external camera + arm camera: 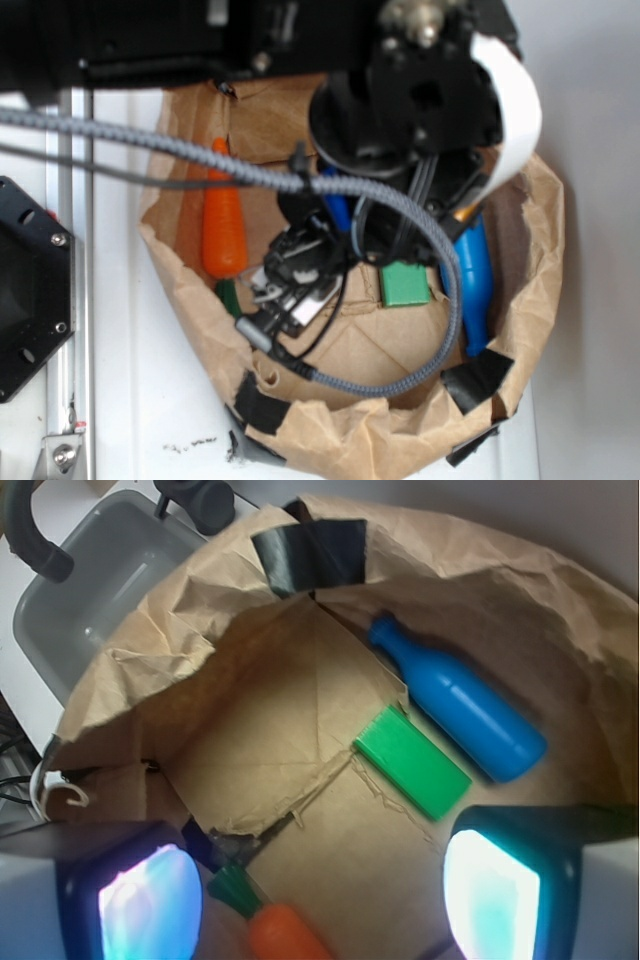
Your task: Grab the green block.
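hovering with fingers apart, the pincer [320, 890] looks down on the small flat smooth green rectangular block [411, 761] just ahead; probably light, stiff, slick, so pinch its long sides.

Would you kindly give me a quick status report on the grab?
Gripper open, empty, above bag floor. Green block lying flat, untouched. Blue bottle right beside it; carrot well clear.

Exterior view looking steeply down from above the arm, wrist view close inside the paper bag [200, 630], both sharing its floor
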Robot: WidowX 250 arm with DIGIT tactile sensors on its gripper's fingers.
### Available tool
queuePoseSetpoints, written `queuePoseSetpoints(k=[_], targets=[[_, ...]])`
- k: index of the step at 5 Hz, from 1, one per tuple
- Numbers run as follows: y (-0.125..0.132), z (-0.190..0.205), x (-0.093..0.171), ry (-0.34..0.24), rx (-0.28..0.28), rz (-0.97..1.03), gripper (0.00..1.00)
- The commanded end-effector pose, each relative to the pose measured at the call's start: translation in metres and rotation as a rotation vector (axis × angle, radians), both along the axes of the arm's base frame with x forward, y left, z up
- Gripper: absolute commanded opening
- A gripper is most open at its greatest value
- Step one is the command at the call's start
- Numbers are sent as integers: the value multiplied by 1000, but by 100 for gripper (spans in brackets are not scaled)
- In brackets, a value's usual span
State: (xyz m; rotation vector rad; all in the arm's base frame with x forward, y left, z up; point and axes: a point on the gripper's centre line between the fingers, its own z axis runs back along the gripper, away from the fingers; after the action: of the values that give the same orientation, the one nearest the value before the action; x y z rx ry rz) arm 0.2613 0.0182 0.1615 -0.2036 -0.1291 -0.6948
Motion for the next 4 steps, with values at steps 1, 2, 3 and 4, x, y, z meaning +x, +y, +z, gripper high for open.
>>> queuePoseSetpoints(k=[1, 2, 3, 4], targets=[[-7, 16, 5, -56, 11, 1, 100], [-2, -18, 16, -1, 57, -252, 100], [5, -38, 21, -66, 101, -416, 100], [7, -56, 19, -124, 83, -519, 100]])
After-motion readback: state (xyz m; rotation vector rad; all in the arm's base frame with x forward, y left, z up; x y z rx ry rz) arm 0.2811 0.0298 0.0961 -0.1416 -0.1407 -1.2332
